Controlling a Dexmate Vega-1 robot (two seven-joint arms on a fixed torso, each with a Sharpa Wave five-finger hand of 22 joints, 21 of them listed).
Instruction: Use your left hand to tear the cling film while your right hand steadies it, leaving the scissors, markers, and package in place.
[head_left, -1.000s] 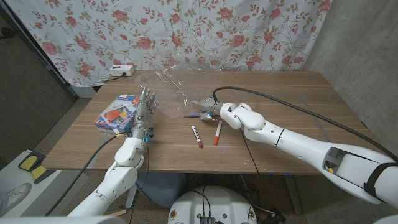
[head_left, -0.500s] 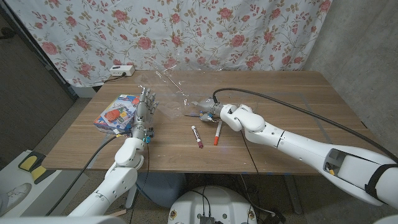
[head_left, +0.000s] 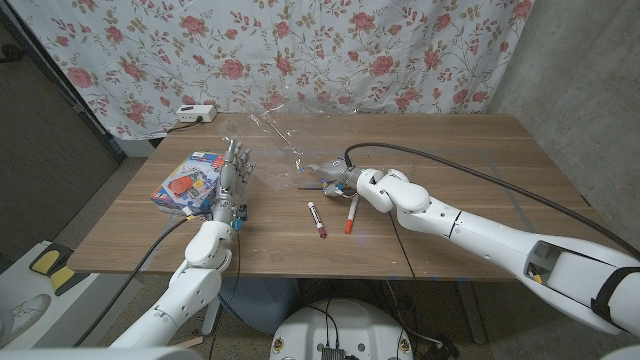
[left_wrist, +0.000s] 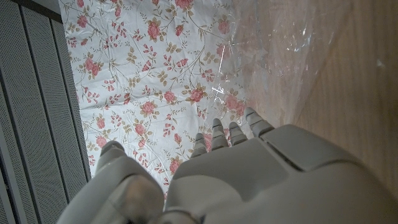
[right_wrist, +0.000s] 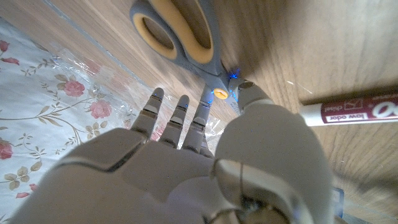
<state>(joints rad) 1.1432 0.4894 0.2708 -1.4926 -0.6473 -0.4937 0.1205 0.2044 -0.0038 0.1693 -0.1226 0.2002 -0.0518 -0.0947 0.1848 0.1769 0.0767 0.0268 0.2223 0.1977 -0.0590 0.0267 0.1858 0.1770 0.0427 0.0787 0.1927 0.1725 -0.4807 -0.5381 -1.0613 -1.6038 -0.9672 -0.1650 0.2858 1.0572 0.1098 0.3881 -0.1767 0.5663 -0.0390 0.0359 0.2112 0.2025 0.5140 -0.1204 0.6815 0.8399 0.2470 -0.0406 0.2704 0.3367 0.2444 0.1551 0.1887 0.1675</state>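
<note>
The cling film (head_left: 272, 128) is a crinkled clear sheet on the far middle of the table, and shows as cling film (left_wrist: 292, 43) and cling film (right_wrist: 81, 68) in the wrist views. My left hand (head_left: 233, 172) stands upright with fingers apart, holding nothing, left of the film; it is the left hand (left_wrist: 236, 180) in its wrist view. My right hand (head_left: 343, 180) reaches with spread fingers (right_wrist: 177, 115) over the scissors (right_wrist: 180, 31), grey with yellow handles, which poke out beyond its fingers. It touches them.
A colourful package (head_left: 188, 182) lies just left of my left hand. Two markers lie in front of the right hand: a dark red marker (head_left: 317, 219) and an orange marker (head_left: 350, 212), one seen as marker (right_wrist: 354, 112). A white power strip (head_left: 195, 114) sits at the far-left edge.
My right hand and forearm have shifted slightly to the right. The left hand, film, markers and package have not moved.
</note>
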